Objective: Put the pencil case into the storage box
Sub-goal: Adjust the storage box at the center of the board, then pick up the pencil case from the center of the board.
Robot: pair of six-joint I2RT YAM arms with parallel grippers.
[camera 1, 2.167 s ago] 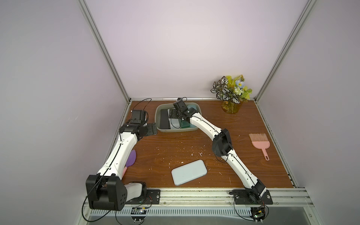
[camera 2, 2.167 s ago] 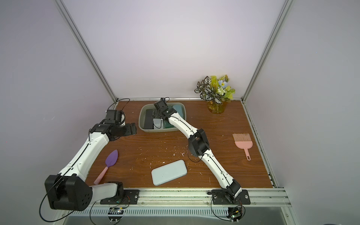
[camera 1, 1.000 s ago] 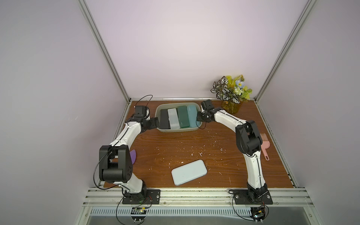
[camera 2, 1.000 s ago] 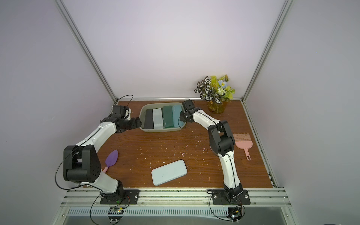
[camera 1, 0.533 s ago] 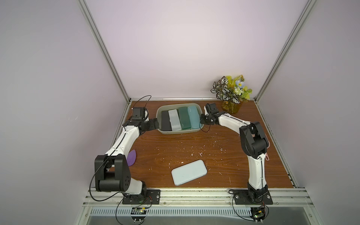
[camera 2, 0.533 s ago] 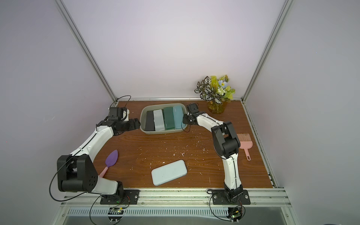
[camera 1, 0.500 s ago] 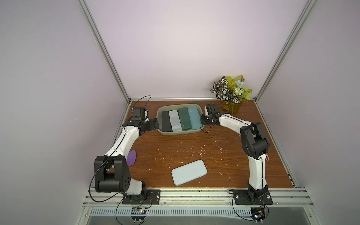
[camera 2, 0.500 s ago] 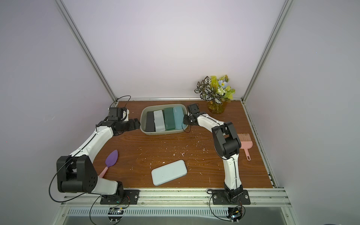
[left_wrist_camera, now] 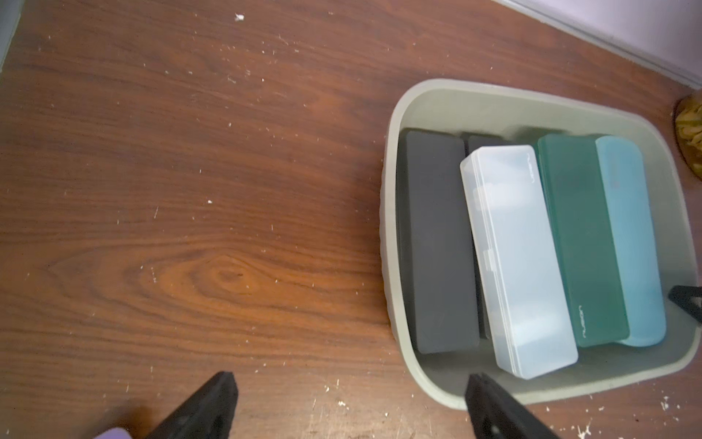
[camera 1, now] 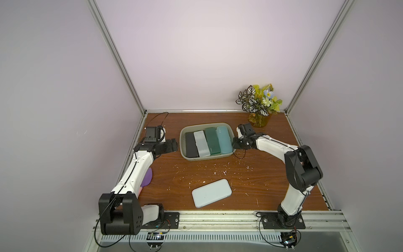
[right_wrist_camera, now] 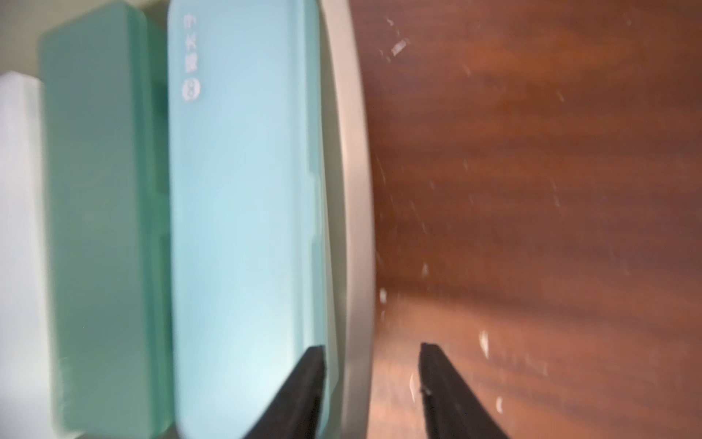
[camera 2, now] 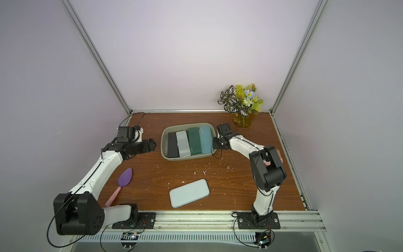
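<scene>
Box [camera 1: 205, 158] held four abreast: black case [left_wrist_camera: 433, 247], clear case [left_wrist_camera: 516, 258], green case [left_wrist_camera: 577, 235], blue case [left_wrist_camera: 630, 228]. Looked full. Wider pale case [camera 1: 211, 193] lay flat on tabletop [camera 1: 250, 174], well apart from box, untouched; likely last step, if it counted. Right jaws apart, astride box rim beside blue case, clamping nothing. Left jaws wide apart, empty, near box's other end.
</scene>
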